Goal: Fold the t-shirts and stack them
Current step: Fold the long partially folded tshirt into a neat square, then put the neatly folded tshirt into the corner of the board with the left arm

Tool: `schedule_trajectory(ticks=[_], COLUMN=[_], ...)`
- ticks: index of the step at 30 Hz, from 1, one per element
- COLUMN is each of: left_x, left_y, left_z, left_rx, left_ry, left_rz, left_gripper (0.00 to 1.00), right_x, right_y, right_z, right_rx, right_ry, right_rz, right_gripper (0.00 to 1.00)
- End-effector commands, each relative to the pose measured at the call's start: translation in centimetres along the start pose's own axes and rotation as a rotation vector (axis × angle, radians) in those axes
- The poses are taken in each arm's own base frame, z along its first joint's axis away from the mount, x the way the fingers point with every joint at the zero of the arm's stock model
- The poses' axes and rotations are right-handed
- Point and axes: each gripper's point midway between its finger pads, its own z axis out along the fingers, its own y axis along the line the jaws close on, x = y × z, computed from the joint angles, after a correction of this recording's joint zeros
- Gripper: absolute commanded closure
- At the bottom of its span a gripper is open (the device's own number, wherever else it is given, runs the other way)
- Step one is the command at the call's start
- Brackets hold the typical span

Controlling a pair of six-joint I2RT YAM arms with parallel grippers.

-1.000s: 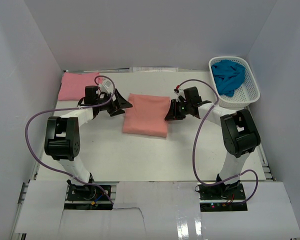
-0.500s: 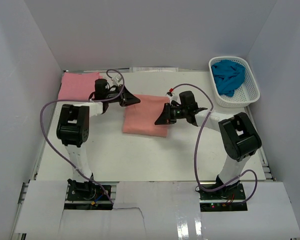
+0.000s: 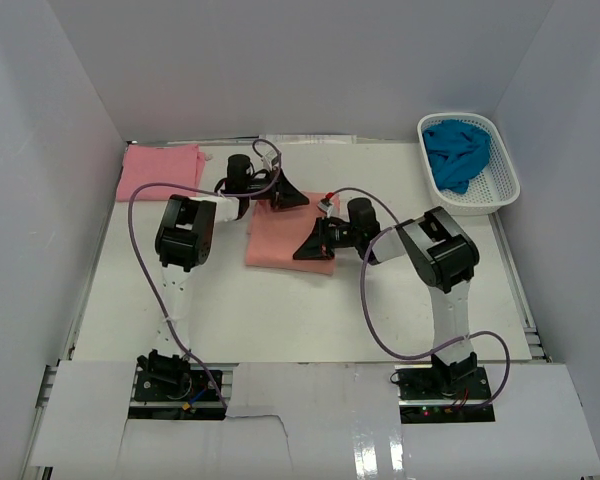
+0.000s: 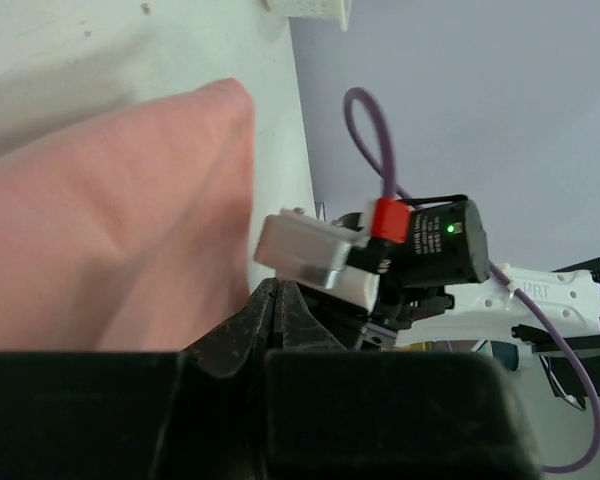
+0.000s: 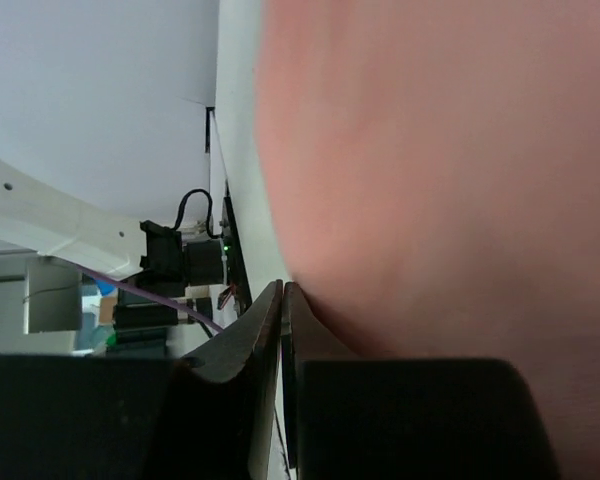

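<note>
The folded salmon-orange t-shirt (image 3: 275, 238) lies mid-table. My left gripper (image 3: 302, 202) is at its far edge, jaws shut, tips (image 4: 270, 285) above the cloth (image 4: 110, 220); no fabric shows between them. My right gripper (image 3: 300, 252) rests low over the shirt's right half, also shut. Its tips (image 5: 282, 288) touch the shirt (image 5: 430, 150) with nothing seen pinched. A lighter pink t-shirt (image 3: 158, 170) lies folded at the far left. The teal-blue t-shirt (image 3: 456, 150) sits crumpled in the basket.
The white lattice basket (image 3: 500, 190) stands at the far right corner. White walls close in the table (image 3: 230, 300) on three sides. Purple cables loop from both arms. The right arm's wrist (image 4: 430, 245) shows close in the left wrist view.
Both grippers went from open beside the shirt to shut. The left swung right along the shirt's far edge; the right slid left onto the shirt.
</note>
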Motion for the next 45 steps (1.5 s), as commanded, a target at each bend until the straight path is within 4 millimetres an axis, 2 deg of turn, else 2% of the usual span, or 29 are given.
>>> schedule_trajectory(ticks=[1, 4, 5, 6, 7, 8, 13, 16, 20, 21, 23, 24, 25, 27, 28, 29, 30, 31, 32, 33, 34, 35, 36, 38, 39, 41, 43, 45], left_x=[-0.1, 0.0, -0.9, -0.3, -0.2, -0.8, -0.8, -1.7, -4.3, -5.7, -7.2, -8.5, -9.0, -9.2, -8.6, -8.0, -7.6, -7.2, -5.3, -5.1, -4.9, -3.1, -3.1, -2.5, -1.8, -1.2, -1.1, -1.0], left_y=[1.5, 5.0, 5.1, 6.7, 7.3, 8.0, 9.3, 8.5, 3.8, 0.9, -2.2, -5.6, -7.1, -9.1, -10.0, -9.9, -9.4, -11.0, -7.9, -6.9, -7.6, -5.0, -4.2, -3.6, -2.4, -1.1, -0.5, 0.3], left_z=[0.3, 0.6, 0.8, 0.6, 0.8, 0.7, 0.2, 0.4, 0.5, 0.4, -0.1, -0.7, -1.2, -2.4, -3.5, -4.2, -5.6, -7.1, -8.3, -10.3, -12.0, -13.3, -15.2, -17.2, -18.3, -19.2, -19.4, -19.4], left_rx=[-0.010, -0.125, -0.152, -0.223, -0.262, -0.304, -0.351, -0.345, -0.307, -0.287, -0.272, -0.246, -0.240, -0.250, -0.276, -0.300, -0.329, -0.352, -0.409, -0.452, -0.492, -0.542, -0.576, -0.629, -0.661, -0.705, -0.719, -0.731], left_ry=[0.018, 0.009, -0.005, 0.018, 0.024, 0.006, -0.013, -0.024, -0.060, -0.085, -0.117, -0.145, -0.158, -0.171, -0.192, -0.200, -0.216, -0.255, -0.244, -0.269, -0.316, -0.309, -0.332, -0.362, -0.355, -0.338, -0.315, -0.297], left_rz=[0.009, -0.039, -0.009, -0.020, -0.011, 0.004, -0.027, -0.011, 0.072, 0.128, 0.181, 0.237, 0.255, 0.270, 0.269, 0.266, 0.249, 0.270, 0.204, 0.212, 0.239, 0.192, 0.207, 0.217, 0.210, 0.192, 0.207, 0.207], left_gripper=[0.88, 0.87, 0.87, 0.87, 0.88, 0.88, 0.88, 0.88, 0.88, 0.87, 0.86, 0.86, 0.86, 0.87, 0.87, 0.87, 0.87, 0.88, 0.87, 0.87, 0.85, 0.83, 0.82, 0.80, 0.80, 0.77, 0.76, 0.75], right_x=[1.3, 2.4, 3.3, 3.6, 2.9, 4.1, 3.7, 3.2, 2.1, 1.7, 1.3, 1.0, 0.8, 0.1, -0.2, -0.2, -0.7, -1.4, -1.4, -2.3, -2.3, -2.3, -2.8, -3.3, -3.6, -4.0, -4.3, -4.7], right_y=[-1.5, -4.2, -5.5, -6.2, -7.2, -8.4, -7.3, -6.2, -4.8, -4.2, -3.7, -3.0, -2.5, -1.0, -0.4, -0.1, 1.1, 1.4, 1.4, 2.2, 2.3, 2.3, 2.9, 3.2, 3.3, 4.1, 4.0, 4.4], right_z=[0.4, 0.6, 0.5, 0.4, 0.4, -0.1, -0.1, -0.2, -0.7, -1.0, -1.2, -1.4, -1.5, -1.7, -1.8, -2.1, -2.6, -3.0, -3.5, -4.1, -4.7, -5.3, -5.9, -6.8, -7.6, -8.5, -9.5, -10.7], right_rx=[-0.042, 0.039, 0.097, 0.138, 0.206, 0.285, 0.262, 0.247, 0.274, 0.285, 0.304, 0.310, 0.305, 0.285, 0.285, 0.303, 0.302, 0.332, 0.364, 0.393, 0.420, 0.448, 0.469, 0.500, 0.538, 0.568, 0.620, 0.663], right_ry=[0.008, 0.006, 0.024, 0.034, 0.014, 0.049, 0.041, 0.033, 0.027, 0.026, 0.020, 0.022, 0.020, 0.009, 0.004, 0.008, -0.006, -0.030, -0.031, -0.067, -0.070, -0.074, -0.101, -0.124, -0.146, -0.178, -0.203, -0.243], right_rz=[0.090, 0.154, 0.208, 0.172, 0.163, 0.220, 0.181, 0.151, 0.092, 0.087, 0.056, 0.046, 0.032, -0.016, -0.038, -0.042, -0.095, -0.117, -0.114, -0.174, -0.174, -0.168, -0.201, -0.222, -0.243, -0.279, -0.302, -0.334], right_gripper=[0.92, 0.92, 0.92, 0.92, 0.92, 0.92, 0.92, 0.92, 0.92, 0.92, 0.92, 0.92, 0.92, 0.92, 0.92, 0.92, 0.92, 0.92, 0.92, 0.92, 0.92, 0.92, 0.92, 0.92, 0.92, 0.92, 0.90, 0.84])
